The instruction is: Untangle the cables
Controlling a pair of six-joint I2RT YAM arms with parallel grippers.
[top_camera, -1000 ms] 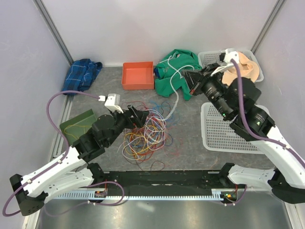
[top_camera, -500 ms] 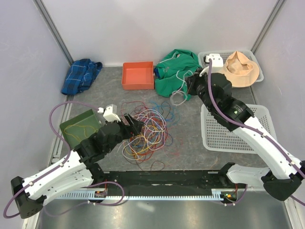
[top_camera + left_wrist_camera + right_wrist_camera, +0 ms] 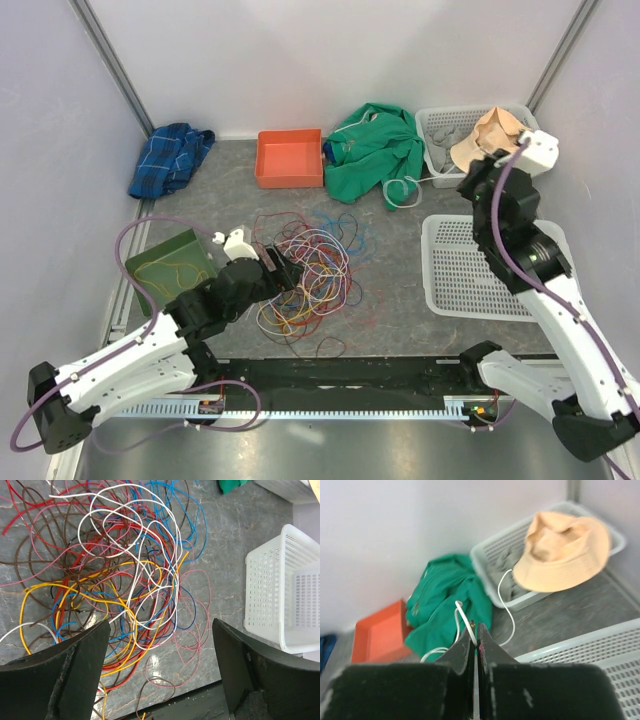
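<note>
A loose tangle of cables (image 3: 310, 275) in red, yellow, orange, blue, brown, pink and white lies on the grey counter (image 3: 400, 300), roughly in the middle and a little to the left, between a dark green tray (image 3: 170, 265) and a white basket (image 3: 470, 270). The left fingers (image 3: 55, 675) are spread wide over the near-left part of the heap, with nothing between them; the wrist view looks down through the gap onto yellow, red and white loops. One white cable (image 3: 462, 616) is apart from the heap: it hangs in a loop in the air in front of the edge of the green cloth (image 3: 375, 150) at the back and leads up to the right fingers (image 3: 470, 655), which are pressed together and pinch it at their tips. The right arm is raised at the back right, beside a grey basket (image 3: 440, 130) that holds a tan hat (image 3: 495, 135); another stretch of the white cable hangs in front of that basket. An orange tray (image 3: 290, 158) sits left of the green cloth, and a blue plaid cloth (image 3: 172, 155) lies in the far-left corner
</note>
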